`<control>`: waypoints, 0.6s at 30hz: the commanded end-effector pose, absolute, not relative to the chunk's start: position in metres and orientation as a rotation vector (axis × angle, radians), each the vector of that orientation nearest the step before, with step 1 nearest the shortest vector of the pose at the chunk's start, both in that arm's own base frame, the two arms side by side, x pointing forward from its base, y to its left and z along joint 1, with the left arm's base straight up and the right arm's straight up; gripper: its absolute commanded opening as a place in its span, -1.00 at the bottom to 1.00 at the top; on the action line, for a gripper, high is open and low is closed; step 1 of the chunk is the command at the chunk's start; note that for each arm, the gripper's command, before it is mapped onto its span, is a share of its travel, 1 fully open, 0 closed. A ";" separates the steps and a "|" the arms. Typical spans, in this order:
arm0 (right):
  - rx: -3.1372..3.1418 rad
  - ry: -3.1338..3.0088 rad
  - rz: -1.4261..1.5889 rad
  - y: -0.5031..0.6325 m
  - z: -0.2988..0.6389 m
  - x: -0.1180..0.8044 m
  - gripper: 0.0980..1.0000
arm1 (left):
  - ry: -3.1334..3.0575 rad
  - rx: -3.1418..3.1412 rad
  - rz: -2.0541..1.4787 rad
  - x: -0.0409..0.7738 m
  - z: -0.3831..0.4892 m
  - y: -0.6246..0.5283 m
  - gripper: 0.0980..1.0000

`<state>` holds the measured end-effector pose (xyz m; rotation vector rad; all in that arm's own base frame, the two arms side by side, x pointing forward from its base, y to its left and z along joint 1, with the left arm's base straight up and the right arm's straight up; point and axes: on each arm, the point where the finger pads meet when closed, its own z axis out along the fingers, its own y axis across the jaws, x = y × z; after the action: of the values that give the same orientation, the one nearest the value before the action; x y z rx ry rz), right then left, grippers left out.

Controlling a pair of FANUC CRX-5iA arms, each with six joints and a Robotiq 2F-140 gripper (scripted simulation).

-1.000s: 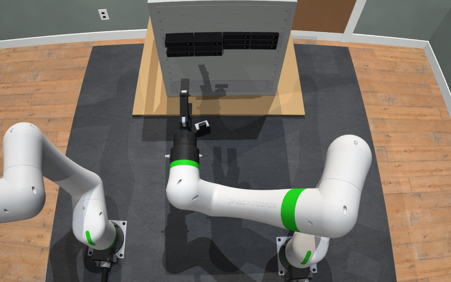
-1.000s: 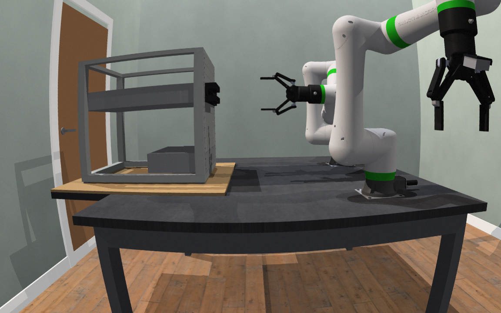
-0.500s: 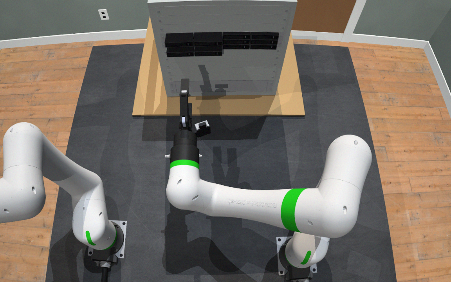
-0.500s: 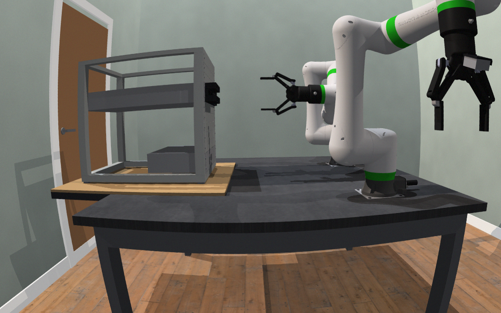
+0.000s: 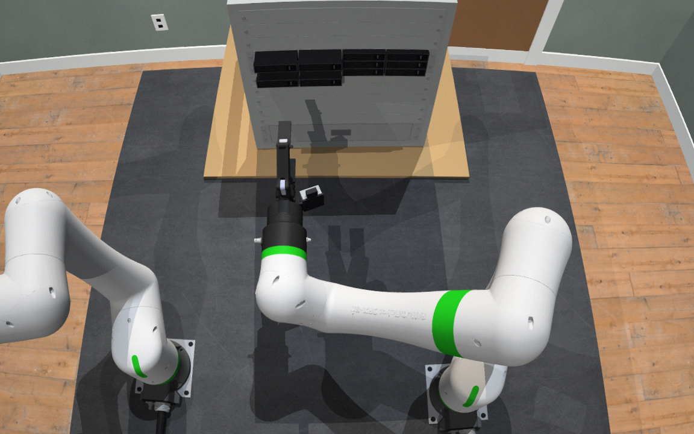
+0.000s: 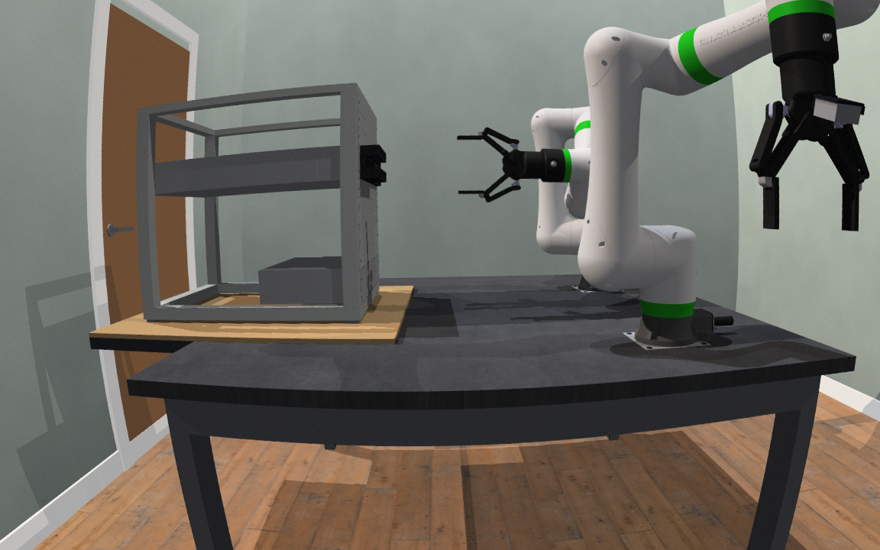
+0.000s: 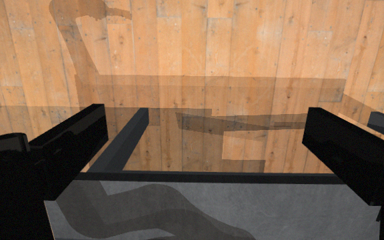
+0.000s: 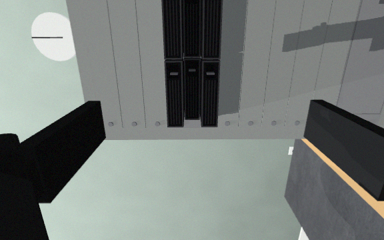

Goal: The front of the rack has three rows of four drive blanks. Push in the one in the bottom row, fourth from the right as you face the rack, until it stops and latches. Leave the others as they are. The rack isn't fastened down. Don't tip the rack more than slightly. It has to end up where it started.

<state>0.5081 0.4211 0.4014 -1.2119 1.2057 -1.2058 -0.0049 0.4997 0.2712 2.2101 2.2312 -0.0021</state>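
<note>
The left arm (image 5: 35, 232) (image 6: 610, 150) stands with its elbow raised and its forearm reaching outward, its wide-open gripper, the left gripper (image 6: 810, 227) (image 7: 205, 123), pointing straight down. The right arm (image 5: 382, 310) (image 6: 551, 229) folds its forearm across toward the left arm's side, wrist turned forward, as the right gripper (image 5: 284, 129) (image 6: 460, 164) (image 8: 205, 119) points level, fingers spread wide, one above the other, with nothing between them.
</note>
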 end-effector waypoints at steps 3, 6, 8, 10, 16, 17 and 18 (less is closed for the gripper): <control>-1.210 1.206 -1.205 0.421 0.402 0.508 1.00 | 2.232 2.211 0.000 -0.005 0.272 0.500 1.00; -1.210 1.206 -1.205 0.421 0.402 0.508 1.00 | 2.232 2.211 0.000 -0.005 0.272 0.500 1.00; -1.210 1.206 -1.205 0.421 0.402 0.508 1.00 | 2.232 2.211 0.000 -0.005 0.272 0.500 1.00; -1.210 1.206 -1.205 0.421 0.402 0.508 1.00 | 2.232 2.211 0.000 -0.005 0.272 0.500 1.00; -1.210 1.206 -1.205 0.421 0.402 0.508 1.00 | 2.232 2.211 0.000 -0.005 0.272 0.500 1.00; -1.210 1.206 -1.205 0.421 0.402 0.508 1.00 | 2.232 2.211 0.000 -0.005 0.272 0.500 1.00; -1.210 1.206 -1.205 0.421 0.402 0.508 1.00 | 2.232 2.211 0.000 -0.005 0.272 0.500 1.00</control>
<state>0.5081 0.4211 0.4014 -1.2119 1.2057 -1.2058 -0.0049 0.4997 0.2712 2.2101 2.2312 -0.0021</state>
